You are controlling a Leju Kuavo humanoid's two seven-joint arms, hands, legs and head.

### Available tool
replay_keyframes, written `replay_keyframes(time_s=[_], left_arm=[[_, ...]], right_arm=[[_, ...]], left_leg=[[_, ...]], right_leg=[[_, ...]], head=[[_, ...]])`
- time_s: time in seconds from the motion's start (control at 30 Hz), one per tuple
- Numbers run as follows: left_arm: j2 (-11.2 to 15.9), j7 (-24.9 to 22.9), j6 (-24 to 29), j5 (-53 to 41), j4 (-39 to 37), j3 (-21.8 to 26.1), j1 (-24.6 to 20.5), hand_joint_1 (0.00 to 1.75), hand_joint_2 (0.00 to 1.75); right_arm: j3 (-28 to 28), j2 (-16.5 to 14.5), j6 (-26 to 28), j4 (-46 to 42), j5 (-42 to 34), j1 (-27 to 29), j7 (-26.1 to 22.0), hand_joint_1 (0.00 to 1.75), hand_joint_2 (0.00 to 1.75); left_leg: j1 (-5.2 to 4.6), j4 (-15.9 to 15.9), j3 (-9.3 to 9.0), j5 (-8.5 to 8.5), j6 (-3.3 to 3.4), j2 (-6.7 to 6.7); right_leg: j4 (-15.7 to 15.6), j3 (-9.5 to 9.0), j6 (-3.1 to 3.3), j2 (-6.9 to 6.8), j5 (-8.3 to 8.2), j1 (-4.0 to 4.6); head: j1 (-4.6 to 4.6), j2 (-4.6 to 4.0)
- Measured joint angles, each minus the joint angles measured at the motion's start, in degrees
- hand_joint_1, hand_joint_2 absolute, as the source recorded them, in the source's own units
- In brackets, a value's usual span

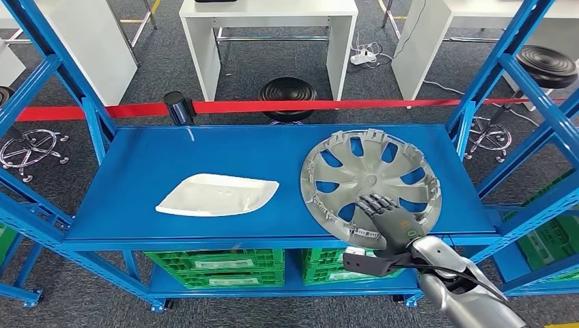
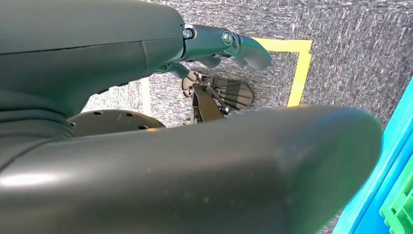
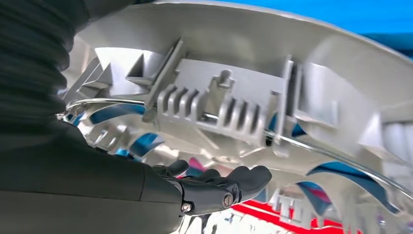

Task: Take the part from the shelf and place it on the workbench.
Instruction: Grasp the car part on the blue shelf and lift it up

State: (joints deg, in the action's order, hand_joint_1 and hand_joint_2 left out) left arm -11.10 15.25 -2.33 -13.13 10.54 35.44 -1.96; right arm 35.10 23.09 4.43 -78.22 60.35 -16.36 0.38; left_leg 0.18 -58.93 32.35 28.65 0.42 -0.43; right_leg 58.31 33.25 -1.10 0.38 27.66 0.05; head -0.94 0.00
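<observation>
Hubcap (image 1: 372,179) right of panel (image 1: 218,195) on shelf (image 1: 136,164)

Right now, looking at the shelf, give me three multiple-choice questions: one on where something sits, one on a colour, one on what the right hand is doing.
1. Where does the white part lie on the blue shelf?
A. left of the wheel cover
B. on top of the wheel cover
C. in a green crate

2. What colour is the tape stretched behind the shelf?
A. yellow
B. red
C. white

3. What is the right hand doing?
A. hanging beside the shelf
B. holding the white part
C. resting on the wheel cover at its near edge

Answers:
1 A, the white part lies apart, to the cover's left.
2 B, the band is red.
3 C, the fingers lie across the cover's near rim; whether they grip it is unclear.
</observation>
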Motion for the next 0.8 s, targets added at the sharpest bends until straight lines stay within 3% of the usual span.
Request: replay_keyframes(time_s=[0.17, 0.2, 0.3, 0.33, 0.8], left_arm=[[0.0, 0.15, 0.12, 0.04, 0.0, 0.02, 0.02, 0.0, 0.0], [0.0, 0.17, 0.13, 0.04, 0.0, 0.03, 0.02, 0.0, 0.0], [0.0, 0.18, 0.31, 0.01, 0.0, 0.03, 0.03, 0.0, 0.0], [0.0, 0.19, 0.38, -0.01, 0.0, 0.03, 0.03, 0.0, 0.0], [0.2, 0.86, 1.06, 0.03, 0.02, 0.43, 0.06, 0.0, 0.0]], right_arm=[[-0.35, -0.64, 0.04, 0.23, 2.55, 0.52, 1.34, 0.01, 1.75], [-0.5, -0.72, -0.16, 0.23, 2.92, 0.66, 1.5, 0.15, 1.75], [-0.92, -1.02, -0.43, 0.22, 4.16, 1.31, 2.18, 1.45, 1.75], [-1.04, -1.14, -0.29, 0.22, 4.64, 1.59, 2.3, 1.75, 1.75], [-5.0, -3.27, 6.66, -6.14, 10.88, 6.92, 2.51, 1.75, 1.75]], left_leg=[[0.0, 0.0, 0.0, 0.0, 0.0, -0.01], [0.0, 0.0, 0.0, 0.0, 0.0, -0.01], [0.0, 0.01, 0.0, 0.0, 0.0, -0.01], [0.0, 0.01, 0.0, 0.0, 0.0, -0.01], [0.0, 0.04, -0.07, 0.02, -0.04, 0.02]], right_leg=[[0.0, 0.0, 0.0, 0.0, 0.0, 0.0], [0.0, 0.0, 0.0, 0.0, 0.0, 0.0], [0.0, 0.0, 0.01, 0.0, 0.01, 0.0], [0.0, 0.0, 0.01, 0.0, 0.01, 0.0], [0.0, -0.01, 0.06, 0.0, 0.04, 0.01]], head=[[0.0, 0.0], [0.0, 0.0], [0.0, 0.0], [0.0, 0.0], [0.01, 0.0]])
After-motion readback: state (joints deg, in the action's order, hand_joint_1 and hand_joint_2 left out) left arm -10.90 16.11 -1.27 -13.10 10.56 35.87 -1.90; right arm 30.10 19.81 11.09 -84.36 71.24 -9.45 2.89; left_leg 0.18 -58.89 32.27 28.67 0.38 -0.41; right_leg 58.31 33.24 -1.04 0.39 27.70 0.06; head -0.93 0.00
